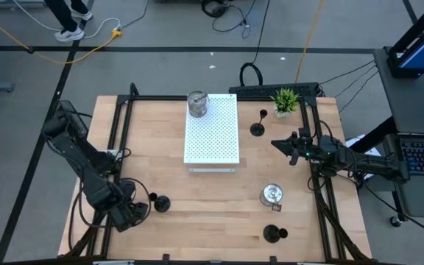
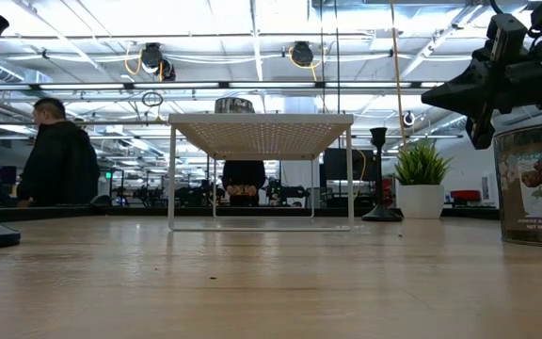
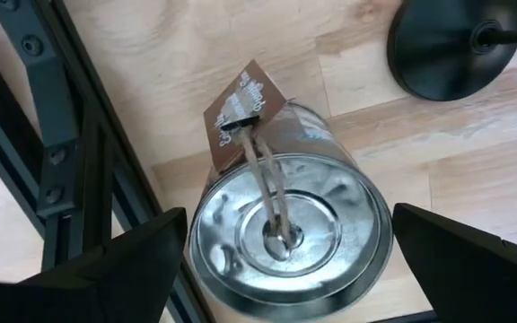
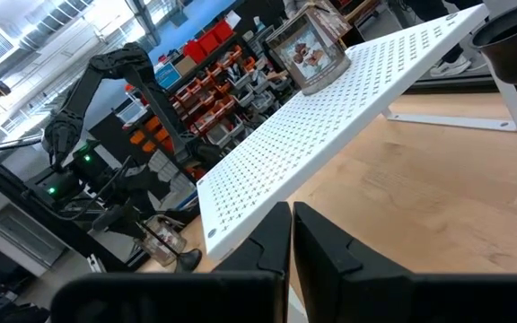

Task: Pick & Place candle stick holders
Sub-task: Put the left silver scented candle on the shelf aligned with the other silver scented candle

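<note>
- Black plastic fingers of the left gripper (image 3: 281, 260) stand wide apart on either side of a shiny silver squat round candle holder (image 3: 290, 229) with a brown paper tag (image 3: 240, 108) tied to it; neither finger touches its wall, so nothing is held yet.
- That silver cup sits directly between the spread fingers at the table's near left corner, right beside the black metal frame rail (image 3: 70, 170), its round face turned toward the wrist camera; no long axis matters here, since the fingers only need to lower and close across its width.
- Just beyond it stands a black candle holder with a round base and thin stem (image 1: 160, 203), close enough that the outer finger could brush its base.
- My judgement: the left arm is poised to grasp, and the next move is a straight lowering of the open fingers around the cup, then closing them.
- The right gripper (image 1: 294, 147) hangs over the table's right side with its fingers pressed together and empty, beside the white perforated rectangular board (image 1: 212, 129).
- Already on the board's far end stands one silver cup (image 1: 197, 103); another silver cup (image 1: 272, 195) and two black stemmed holders (image 1: 259, 126) (image 1: 274, 234) remain on the wooden table (image 1: 219, 213), nearer the right arm.
- A small green potted plant (image 1: 285, 101) sits at the far right corner.
</note>
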You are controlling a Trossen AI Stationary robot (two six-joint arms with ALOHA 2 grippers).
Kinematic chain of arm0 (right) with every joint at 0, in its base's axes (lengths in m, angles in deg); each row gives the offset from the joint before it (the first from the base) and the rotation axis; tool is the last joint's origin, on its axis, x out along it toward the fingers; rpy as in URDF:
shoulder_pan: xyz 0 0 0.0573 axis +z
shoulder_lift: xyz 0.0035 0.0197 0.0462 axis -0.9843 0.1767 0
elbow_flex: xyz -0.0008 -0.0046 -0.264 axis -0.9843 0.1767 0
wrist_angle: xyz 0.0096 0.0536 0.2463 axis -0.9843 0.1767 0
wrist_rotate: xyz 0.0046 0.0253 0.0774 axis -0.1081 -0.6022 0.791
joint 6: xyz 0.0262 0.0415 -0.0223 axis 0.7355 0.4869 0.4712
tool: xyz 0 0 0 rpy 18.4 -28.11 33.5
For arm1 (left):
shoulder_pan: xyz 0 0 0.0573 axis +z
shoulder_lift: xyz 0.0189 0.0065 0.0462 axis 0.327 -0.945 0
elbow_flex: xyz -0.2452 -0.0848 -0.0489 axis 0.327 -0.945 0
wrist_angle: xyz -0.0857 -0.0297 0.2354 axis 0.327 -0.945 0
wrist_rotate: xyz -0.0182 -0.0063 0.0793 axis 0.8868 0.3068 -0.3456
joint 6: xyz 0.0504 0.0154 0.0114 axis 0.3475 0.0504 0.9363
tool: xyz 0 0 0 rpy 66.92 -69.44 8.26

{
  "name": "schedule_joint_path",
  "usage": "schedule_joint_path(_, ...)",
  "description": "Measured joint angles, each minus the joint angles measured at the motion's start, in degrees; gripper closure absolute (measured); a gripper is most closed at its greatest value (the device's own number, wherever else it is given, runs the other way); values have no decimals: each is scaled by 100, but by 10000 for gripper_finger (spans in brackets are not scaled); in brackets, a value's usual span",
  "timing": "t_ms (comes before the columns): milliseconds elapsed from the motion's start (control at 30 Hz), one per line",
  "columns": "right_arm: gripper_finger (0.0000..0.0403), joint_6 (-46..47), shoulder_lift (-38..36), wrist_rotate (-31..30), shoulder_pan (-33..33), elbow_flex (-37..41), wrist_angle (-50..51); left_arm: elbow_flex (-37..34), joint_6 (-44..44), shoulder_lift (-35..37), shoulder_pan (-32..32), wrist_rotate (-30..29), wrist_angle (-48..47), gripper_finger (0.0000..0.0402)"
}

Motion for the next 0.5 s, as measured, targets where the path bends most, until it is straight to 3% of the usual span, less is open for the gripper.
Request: schedule_joint_path(500,394,0,1,2,0,0,-1,0,83,-191,4,297,145,2)
